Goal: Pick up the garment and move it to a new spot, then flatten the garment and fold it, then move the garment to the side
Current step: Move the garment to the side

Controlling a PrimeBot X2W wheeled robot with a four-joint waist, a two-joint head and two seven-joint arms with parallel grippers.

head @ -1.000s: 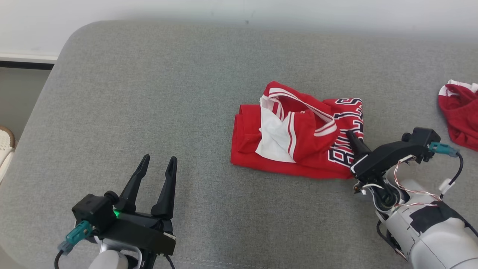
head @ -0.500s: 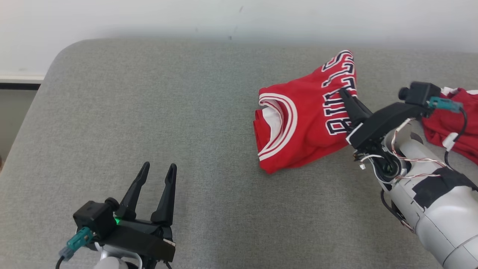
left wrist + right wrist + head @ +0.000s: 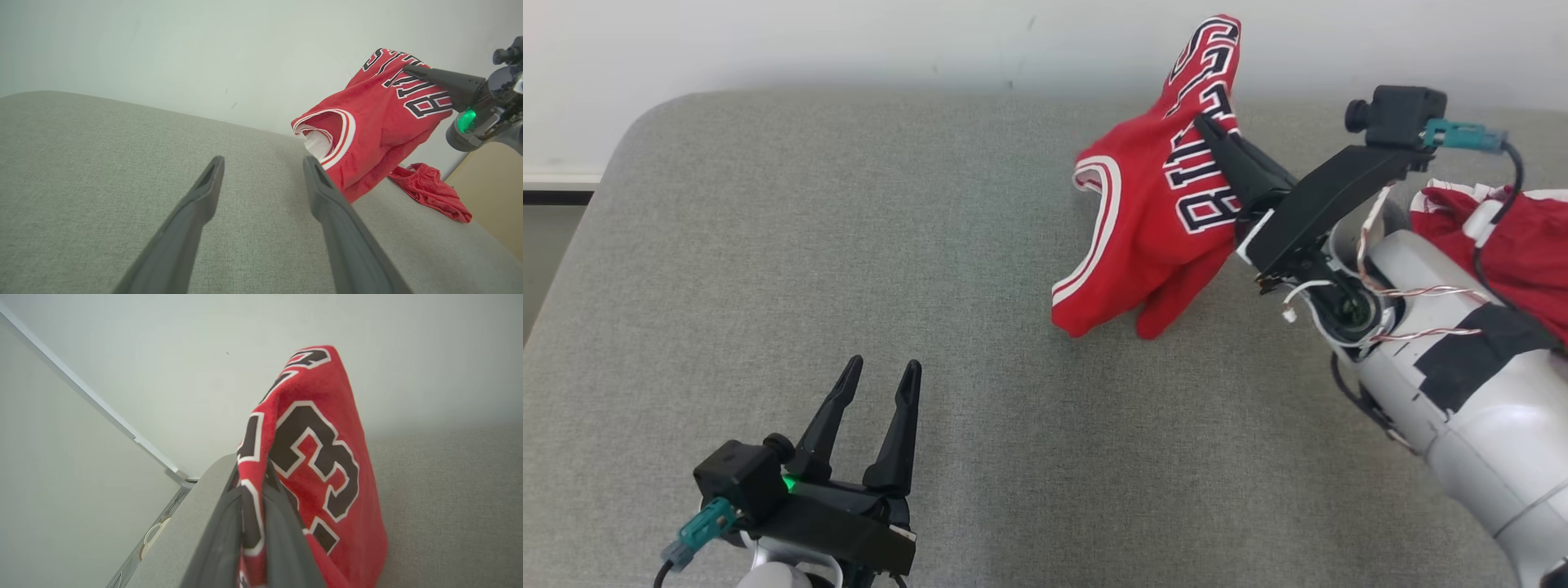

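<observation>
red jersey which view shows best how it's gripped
The right wrist view: the right gripper has both fingers pinched shut on the lettered fabric of the red jersey. The head view shows the whole jersey hanging from that gripper; the left wrist view shows it from the side, one finger across the lettering.

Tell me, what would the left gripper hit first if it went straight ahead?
Probably the grey cushion near its far edge; the left gripper aims left of the hanging jersey, though depth is unclear.
</observation>
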